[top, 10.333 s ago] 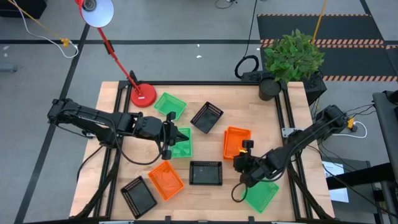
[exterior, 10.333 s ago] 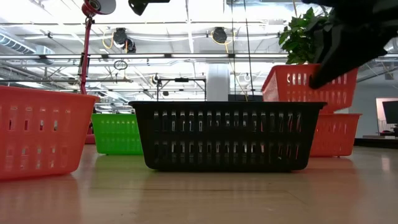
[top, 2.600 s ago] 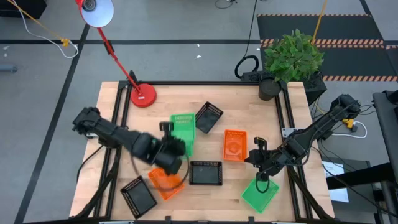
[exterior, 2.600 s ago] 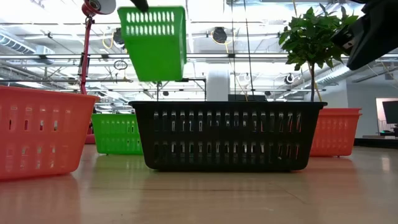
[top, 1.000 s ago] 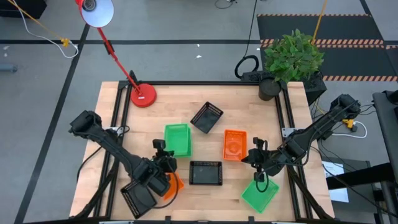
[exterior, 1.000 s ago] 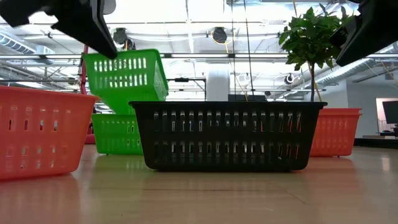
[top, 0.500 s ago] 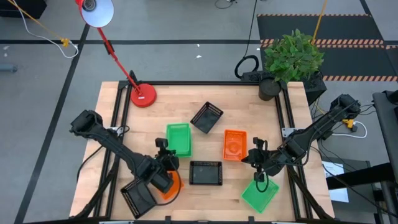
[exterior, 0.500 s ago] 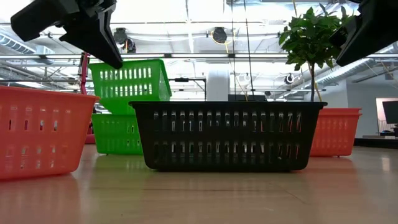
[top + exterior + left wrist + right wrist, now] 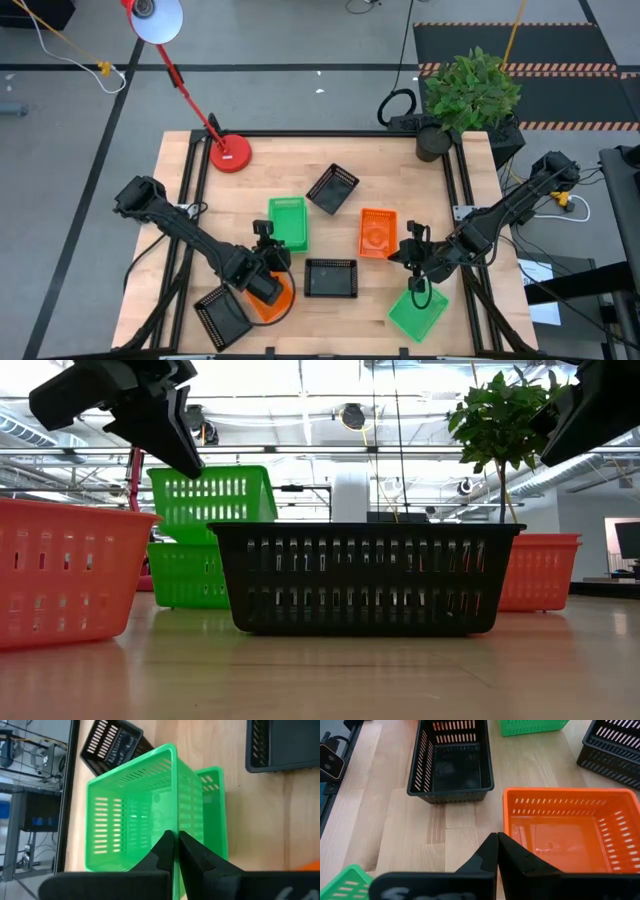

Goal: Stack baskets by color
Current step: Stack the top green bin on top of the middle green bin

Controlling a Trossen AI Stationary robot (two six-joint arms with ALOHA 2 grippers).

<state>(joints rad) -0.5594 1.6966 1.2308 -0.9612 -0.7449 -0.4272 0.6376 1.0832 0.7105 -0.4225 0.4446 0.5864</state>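
Note:
An upper green basket is held above a lower green basket left of the table's middle. My left gripper is at its near left corner, shut on its wall. My right gripper hangs shut over the table between the orange basket and a lone green basket, touching nothing; in the right wrist view it is just short of the orange basket's rim. Another orange basket lies partly under my left arm. My left gripper holds the upper green basket by a side wall's rim, close to a corner. One finger is inside the basket and the other outside. The fingers slant down from the table's near left. The basket is tilted, its bottom not yet inside the lower green basket.
Black baskets lie at the far middle, near middle and near left. A red lamp base stands far left, a potted plant at the far right corner. Bare wood shows along the far edge.
The upper green basket, tilted above the lower green one a second ago, is still tilted above it. My left gripper has kept its hold on it.

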